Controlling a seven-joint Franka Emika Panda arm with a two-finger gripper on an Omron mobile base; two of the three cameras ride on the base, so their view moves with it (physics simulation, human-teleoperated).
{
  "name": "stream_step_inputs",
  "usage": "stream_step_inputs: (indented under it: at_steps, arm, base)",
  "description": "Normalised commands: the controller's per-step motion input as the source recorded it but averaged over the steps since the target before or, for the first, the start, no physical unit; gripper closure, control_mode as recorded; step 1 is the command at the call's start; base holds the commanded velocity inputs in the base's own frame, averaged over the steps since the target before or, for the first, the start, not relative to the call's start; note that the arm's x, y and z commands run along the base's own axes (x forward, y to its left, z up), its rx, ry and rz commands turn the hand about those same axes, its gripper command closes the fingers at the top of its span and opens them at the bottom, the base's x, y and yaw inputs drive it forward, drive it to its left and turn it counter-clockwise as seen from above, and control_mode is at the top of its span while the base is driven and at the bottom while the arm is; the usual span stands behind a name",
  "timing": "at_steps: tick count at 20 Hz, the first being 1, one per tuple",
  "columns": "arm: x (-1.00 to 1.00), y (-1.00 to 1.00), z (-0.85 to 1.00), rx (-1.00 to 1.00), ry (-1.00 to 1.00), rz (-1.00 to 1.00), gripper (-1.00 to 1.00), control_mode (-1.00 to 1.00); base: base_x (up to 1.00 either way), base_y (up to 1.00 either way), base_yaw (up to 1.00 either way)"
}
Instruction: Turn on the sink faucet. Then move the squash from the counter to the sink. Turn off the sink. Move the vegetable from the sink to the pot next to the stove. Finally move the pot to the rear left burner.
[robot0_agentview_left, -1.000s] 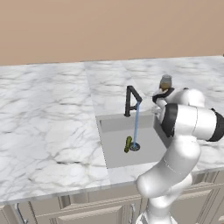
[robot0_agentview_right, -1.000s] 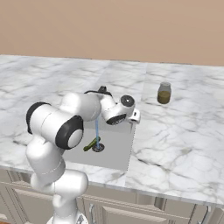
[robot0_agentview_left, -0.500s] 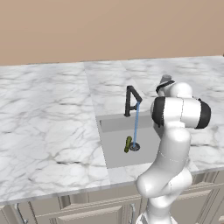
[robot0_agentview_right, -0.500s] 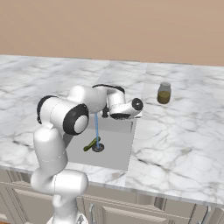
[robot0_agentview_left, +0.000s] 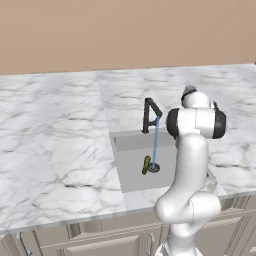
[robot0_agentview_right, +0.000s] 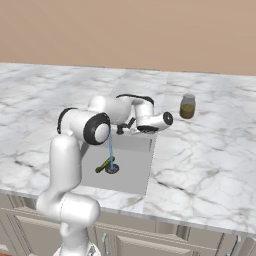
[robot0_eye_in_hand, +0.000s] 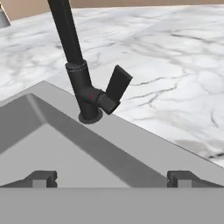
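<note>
The black sink faucet stands behind the sink, and a thin blue stream of water falls from its spout to the drain. The small dark green squash lies on the basin floor beside the drain. My gripper is open, its fingertips wide apart with nothing between them. It hovers over the basin's rim, facing the faucet's post and its raised lever handle, a short way off and touching neither. In the right base view the gripper sits close by the faucet. The pot and the stove are out of view.
A small glass jar with olive-yellow contents stands on the white marble counter to the right of the sink. My arm rises over the basin's right side. Beige cabinets run below the counter.
The arm has straightened up and its elbow has swung, carrying the open hand a little leftward toward the faucet. Water keeps running; the squash has not moved.
</note>
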Motion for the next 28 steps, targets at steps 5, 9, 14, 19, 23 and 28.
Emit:
stream_step_inputs:
  at_steps: [5,9,14,19,23,28]
  arm:
    - [0.24,0.00,-0.22,0.00,-0.03,0.07,-1.00,-1.00]
    - [0.25,0.00,-0.13,0.00,-0.12,0.20,-1.00,-1.00]
    - [0.16,0.04,-0.02,0.00,-0.09,0.29,-1.00,-1.00]
    - [0.02,0.11,0.00,0.00,-0.05,0.29,-1.00,-1.00]
    - [0.00,0.23,0.00,0.00,-0.04,0.19,-1.00,-1.00]
    - [0.00,0.39,0.00,0.00,-0.02,0.09,-1.00,-1.00]
  base:
    - [0.00,0.00,0.00]
    - [0.00,0.00,0.00]
    - [0.00,0.00,0.00]
    - [0.00,0.00,0.00]
    - [0.00,0.00,0.00]
    - [0.00,0.00,0.00]
